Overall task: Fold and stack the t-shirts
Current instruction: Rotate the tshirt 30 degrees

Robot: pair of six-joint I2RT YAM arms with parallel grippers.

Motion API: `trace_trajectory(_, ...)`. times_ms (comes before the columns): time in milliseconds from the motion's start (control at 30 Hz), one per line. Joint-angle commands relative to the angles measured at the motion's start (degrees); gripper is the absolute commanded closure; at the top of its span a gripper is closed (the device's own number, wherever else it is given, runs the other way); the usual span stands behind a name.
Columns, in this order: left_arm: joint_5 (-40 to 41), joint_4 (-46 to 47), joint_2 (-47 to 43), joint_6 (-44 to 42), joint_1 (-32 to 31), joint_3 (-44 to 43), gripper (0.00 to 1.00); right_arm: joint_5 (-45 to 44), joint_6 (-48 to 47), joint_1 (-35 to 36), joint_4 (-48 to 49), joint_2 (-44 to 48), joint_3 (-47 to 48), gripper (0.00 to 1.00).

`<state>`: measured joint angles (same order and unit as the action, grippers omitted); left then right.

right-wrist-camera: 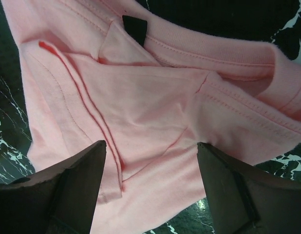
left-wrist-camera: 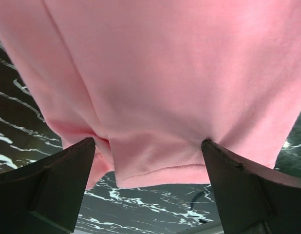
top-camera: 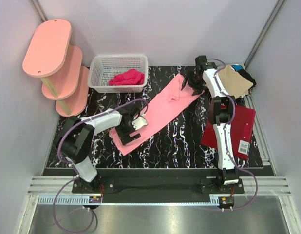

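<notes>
A light salmon-pink t-shirt (top-camera: 162, 109) lies partly folded in a long diagonal strip on the black marble table (top-camera: 184, 146). My left gripper (top-camera: 136, 124) hovers open over its lower hem end; in the left wrist view the hem (left-wrist-camera: 160, 170) sits between the spread fingers (left-wrist-camera: 58, 180). My right gripper (top-camera: 192, 84) is open over the collar end, where the neckband with a black tag (right-wrist-camera: 134, 27) and creased folds (right-wrist-camera: 141, 122) show. Nothing is gripped by either. A stiff, flat dark red object with a white label lies at the right, under the right arm.
A tan shirt (top-camera: 235, 80) and a black one (top-camera: 249, 78) are piled at the back right corner. A white basket (top-camera: 99, 78) holding a crimson cloth (top-camera: 127, 77) stands at the back. A pink tiered shelf (top-camera: 58, 63) stands back left.
</notes>
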<state>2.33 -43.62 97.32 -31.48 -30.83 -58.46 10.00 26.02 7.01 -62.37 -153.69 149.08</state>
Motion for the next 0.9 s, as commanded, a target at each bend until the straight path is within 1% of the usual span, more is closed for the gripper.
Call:
trace_trajectory(0, -5.14, -0.42, 0.42, 3.10, -2.39, 2.64, 0.01, 1.34, -2.55, 0.20, 2.87, 0.49, 1.66, 0.17)
trace_trajectory(333, -9.44, -2.09, 0.15, 3.36, -7.05, 4.49, 0.01, -0.68, -2.12, 0.03, 3.04, 0.32, 1.83, 0.18)
trace_trajectory(567, -10.33, -2.26, 2.17, 3.27, -8.81, 2.30, 0.01, -0.77, -1.85, -0.67, 2.95, -3.36, 5.25, 0.18)
trace_trajectory(700, -9.63, -2.35, 3.49, 2.48, -8.72, -0.07, 0.01, 0.63, -1.41, -1.82, 3.30, -5.66, 8.77, 0.19)
trace_trajectory(767, -8.05, -2.26, 2.97, 2.30, -8.37, -1.31, 0.01, 0.46, -1.85, -2.00, 3.92, -6.01, 9.65, 0.19)
trace_trajectory(833, -7.52, -2.35, 0.95, 2.57, -6.44, -2.10, 0.01, 0.55, -2.38, -2.17, 4.80, -5.31, 9.74, 0.20)
trace_trajectory(867, -7.17, -2.70, 0.07, 2.74, -4.52, -2.27, 0.01, 0.72, -2.55, -2.17, 5.24, -4.96, 9.74, 0.20)
